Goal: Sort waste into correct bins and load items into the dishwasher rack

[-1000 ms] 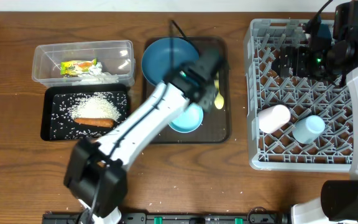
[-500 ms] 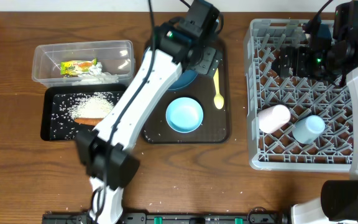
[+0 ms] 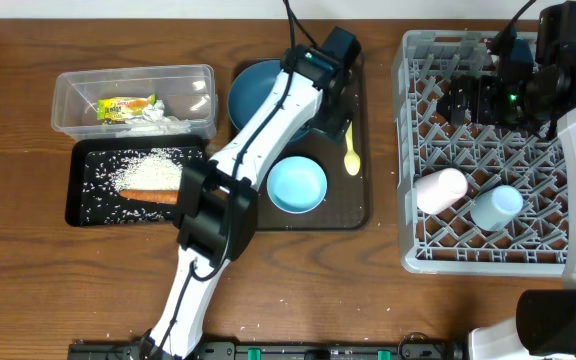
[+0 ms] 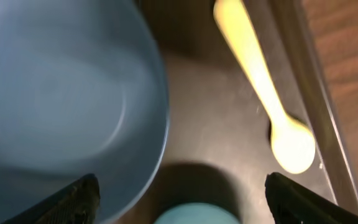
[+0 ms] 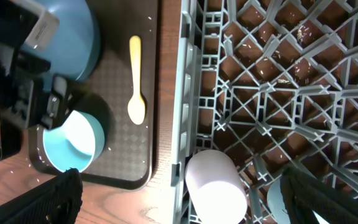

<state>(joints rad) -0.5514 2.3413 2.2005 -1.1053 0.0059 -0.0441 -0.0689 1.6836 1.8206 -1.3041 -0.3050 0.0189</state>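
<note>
My left gripper hovers open and empty over the brown tray, between the dark blue plate and the yellow spoon. In the left wrist view the plate fills the left, the spoon lies upper right, and the pale blue bowl's rim shows low between my fingers. The bowl sits upright on the tray. My right gripper is open above the grey rack, where the pinkish cup and the light blue cup lie.
The clear tub holds the printed wrapper and crumpled paper. The black tray beside it holds rice and the sausage. My left arm crosses the brown tray.
My left gripper has moved from beside the bowl to the far part of the brown tray, by the plate's right edge. The right arm has stayed still.
</note>
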